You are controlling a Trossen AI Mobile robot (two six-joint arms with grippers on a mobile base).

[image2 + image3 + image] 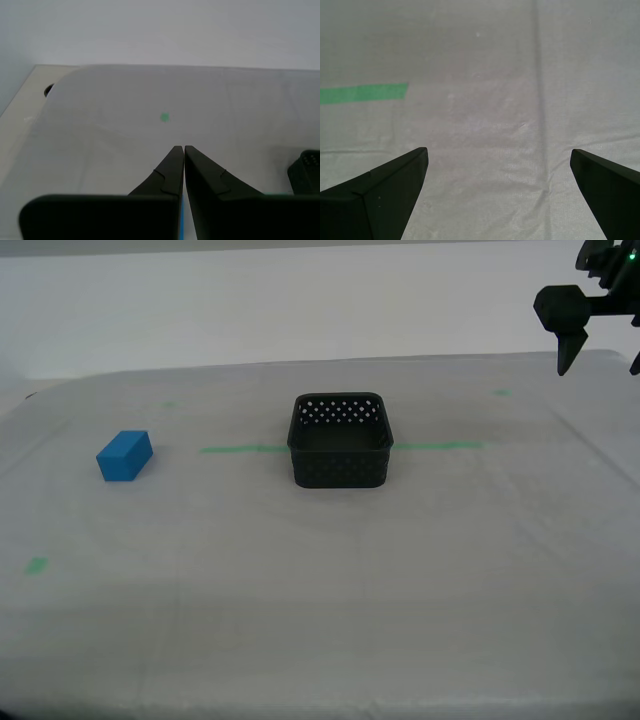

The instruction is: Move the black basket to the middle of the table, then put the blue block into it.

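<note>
The black basket [340,443] stands upright and empty mid-table on the green tape line; one corner of it [306,172] shows in the second wrist view. The blue block [125,456] lies on the grey-white table [320,590] toward the exterior view's left, well apart from the basket. My first gripper [498,150] is open above bare cloth near the tape's end [364,93]; it hangs high at the exterior view's upper right [600,368]. My second gripper [184,146] is shut with nothing in it; a blue sliver [181,222] shows below its fingers. It is out of the exterior view.
A long green tape line [440,446] runs behind the basket. Small green tape bits sit at the exterior view's near left [36,565] and far right [501,393]; another green bit [164,117] lies ahead of the second gripper. A white wall stands behind the table.
</note>
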